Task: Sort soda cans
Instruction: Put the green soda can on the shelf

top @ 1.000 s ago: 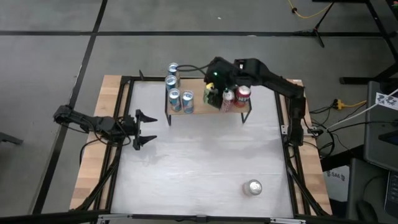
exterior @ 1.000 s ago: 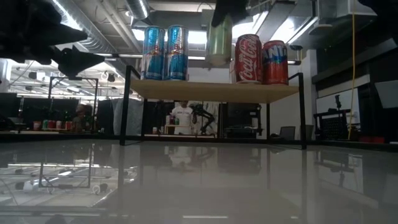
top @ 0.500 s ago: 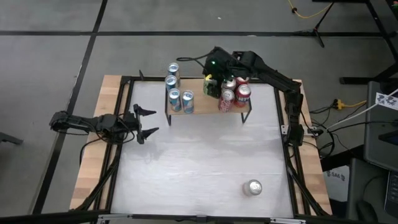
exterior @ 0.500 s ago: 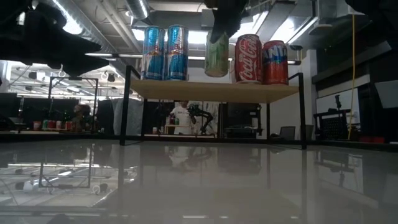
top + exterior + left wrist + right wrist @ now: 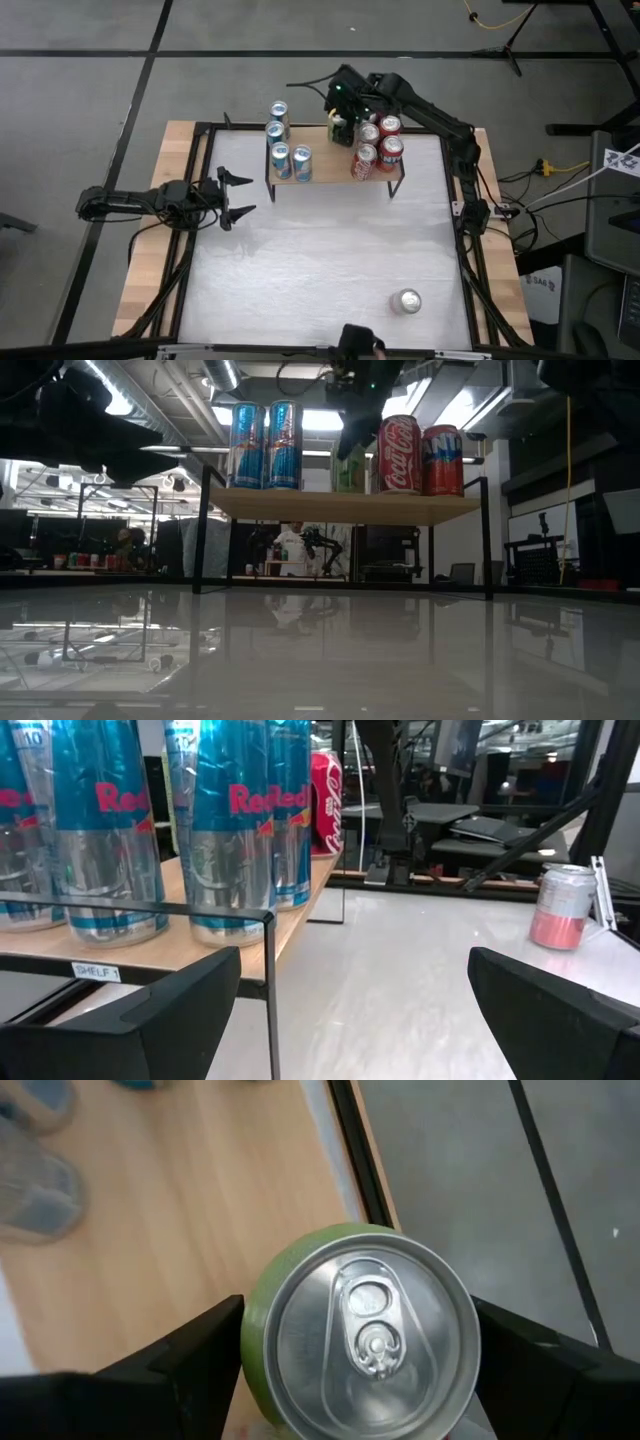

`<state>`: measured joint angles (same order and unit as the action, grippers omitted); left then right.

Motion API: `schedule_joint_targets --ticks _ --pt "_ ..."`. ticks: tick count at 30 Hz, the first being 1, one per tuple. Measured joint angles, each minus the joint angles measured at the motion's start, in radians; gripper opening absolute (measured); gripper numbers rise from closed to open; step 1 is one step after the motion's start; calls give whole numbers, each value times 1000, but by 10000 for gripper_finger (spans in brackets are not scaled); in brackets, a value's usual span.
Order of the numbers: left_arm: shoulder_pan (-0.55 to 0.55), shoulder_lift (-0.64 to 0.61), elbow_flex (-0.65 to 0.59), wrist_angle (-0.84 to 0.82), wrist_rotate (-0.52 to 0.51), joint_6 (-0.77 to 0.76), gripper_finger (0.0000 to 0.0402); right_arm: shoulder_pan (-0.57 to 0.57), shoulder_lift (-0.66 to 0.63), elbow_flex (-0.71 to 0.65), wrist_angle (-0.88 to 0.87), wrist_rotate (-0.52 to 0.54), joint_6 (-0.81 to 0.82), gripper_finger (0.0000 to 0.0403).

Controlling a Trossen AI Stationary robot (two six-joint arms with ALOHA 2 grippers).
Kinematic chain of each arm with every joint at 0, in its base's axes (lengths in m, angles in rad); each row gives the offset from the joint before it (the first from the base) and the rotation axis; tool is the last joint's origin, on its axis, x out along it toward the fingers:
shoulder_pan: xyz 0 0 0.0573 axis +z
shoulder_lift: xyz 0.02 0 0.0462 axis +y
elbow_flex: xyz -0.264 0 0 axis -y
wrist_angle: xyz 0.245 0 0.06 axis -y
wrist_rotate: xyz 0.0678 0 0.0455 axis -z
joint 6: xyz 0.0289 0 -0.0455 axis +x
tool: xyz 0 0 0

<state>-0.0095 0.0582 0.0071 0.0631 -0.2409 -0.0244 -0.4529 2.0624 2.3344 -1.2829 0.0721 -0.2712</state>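
Note:
A wooden shelf (image 5: 322,176) on black legs stands at the table's far middle. Several blue soda cans (image 5: 281,158) stand on its left half and several red ones (image 5: 388,150) on its right. My right gripper (image 5: 365,1350) is shut on a pale green soda can (image 5: 365,1330) over the shelf's far edge, between the two groups. In the low view the green can (image 5: 347,465) shows left of the red cans, with its foot hidden. My left gripper (image 5: 240,196) stands open at the table's left, pointing at the shelf and holding nothing. My right gripper pinches the green can between its two fingers (image 5: 190,1365), one on each side of the can's wall just under the top rim (image 5: 255,1320). The fingers come from above, slanting down. The can stays upright; whether its foot rests on the shelf, I cannot tell.
One more can (image 5: 407,300) stands alone on the white tabletop near the front right; it also shows in the left wrist view (image 5: 563,905). The shelf's black post (image 5: 268,990) rises close in front of my left gripper. A dark object (image 5: 356,340) shows at the table's near edge.
My right gripper has carried the green can toward the table's far edge and a little down, from beside the red cans to the shelf's back edge; the can has stayed upright. My left gripper has swung slightly toward the far edge and stayed open.

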Motion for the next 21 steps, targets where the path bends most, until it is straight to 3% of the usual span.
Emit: schedule_joint_targets --ticks 21 --pt "1 0 0 -4 24 -18 386 -38 8 0 5 -66 -49 323"
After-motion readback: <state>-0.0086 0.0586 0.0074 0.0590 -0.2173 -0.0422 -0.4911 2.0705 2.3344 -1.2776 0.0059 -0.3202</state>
